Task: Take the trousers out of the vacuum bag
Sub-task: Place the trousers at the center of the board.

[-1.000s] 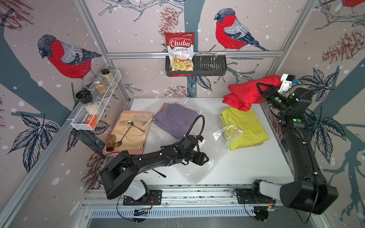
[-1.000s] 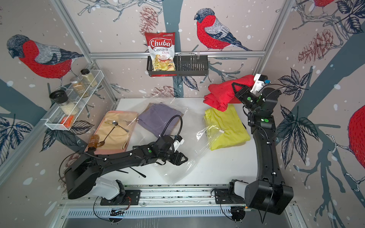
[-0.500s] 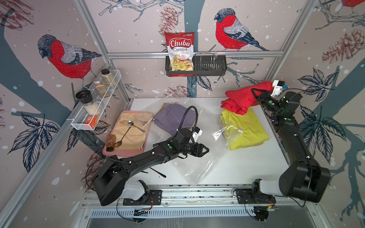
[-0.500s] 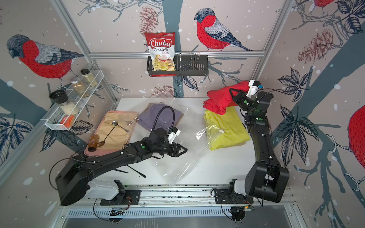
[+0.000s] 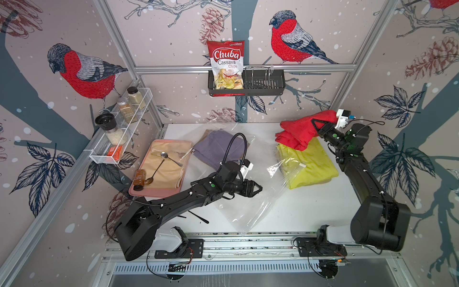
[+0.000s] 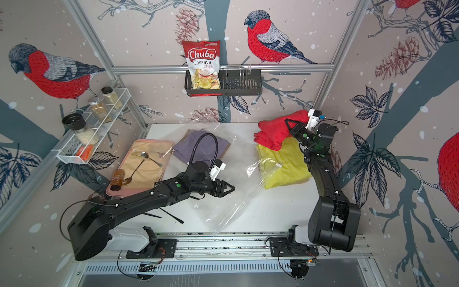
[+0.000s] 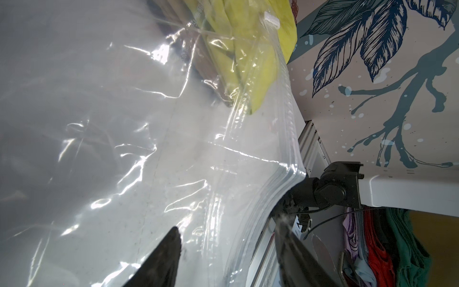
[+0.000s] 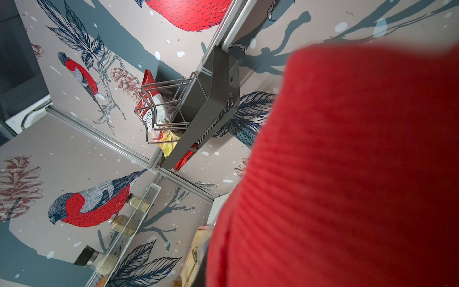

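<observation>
L gripper [image 5: 258, 189]: jaws approx. half open, nothing held. Its fingers [image 7: 165, 258] sit over the vacuum bag [image 5: 248, 208]; contact w/ film cannot be told. Purple trousers [image 5: 216, 149] lie inside the bag, beyond the L fingers toward the rear wall.

R gripper [image 5: 315, 124]: jaws nearly closed, pinching red trousers [image 5: 294, 133], outside the bag. Cloth drapes from the R fingers onto yellow-green trousers [image 5: 311, 162] just below; bag's zip edge overlaps them.
</observation>
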You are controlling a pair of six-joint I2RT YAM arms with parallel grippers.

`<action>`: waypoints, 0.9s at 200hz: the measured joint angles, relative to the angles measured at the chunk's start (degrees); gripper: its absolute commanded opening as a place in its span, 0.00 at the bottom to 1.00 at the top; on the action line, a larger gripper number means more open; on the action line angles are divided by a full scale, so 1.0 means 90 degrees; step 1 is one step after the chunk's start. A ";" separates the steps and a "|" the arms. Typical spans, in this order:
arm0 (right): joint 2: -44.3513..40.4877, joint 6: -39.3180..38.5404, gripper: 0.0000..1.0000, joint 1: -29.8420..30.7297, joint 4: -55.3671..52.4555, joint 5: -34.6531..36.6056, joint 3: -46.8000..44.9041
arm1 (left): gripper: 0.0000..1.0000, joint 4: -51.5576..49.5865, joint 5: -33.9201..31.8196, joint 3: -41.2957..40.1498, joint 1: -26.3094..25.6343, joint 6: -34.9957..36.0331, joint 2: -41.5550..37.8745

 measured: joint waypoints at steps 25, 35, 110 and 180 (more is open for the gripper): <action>-0.0284 -0.0185 0.00 -0.0002 -0.0007 0.0002 -0.0425 | 0.63 0.0015 0.0027 -0.0017 0.0002 -0.0015 0.0029; -0.0410 -0.0289 0.00 -0.0010 -0.0012 0.0007 -0.0573 | 0.63 0.0061 0.0044 -0.0017 0.0002 -0.0017 0.0041; -0.1358 -0.0155 0.00 -0.0408 -0.0437 0.0175 -0.1736 | 0.63 0.0102 0.0153 0.0041 0.0002 -0.0024 0.0126; -0.1848 -0.0066 0.00 -0.0780 -0.1141 0.0199 -0.2470 | 0.81 0.0520 0.0143 0.0520 -0.0029 -0.0529 0.0376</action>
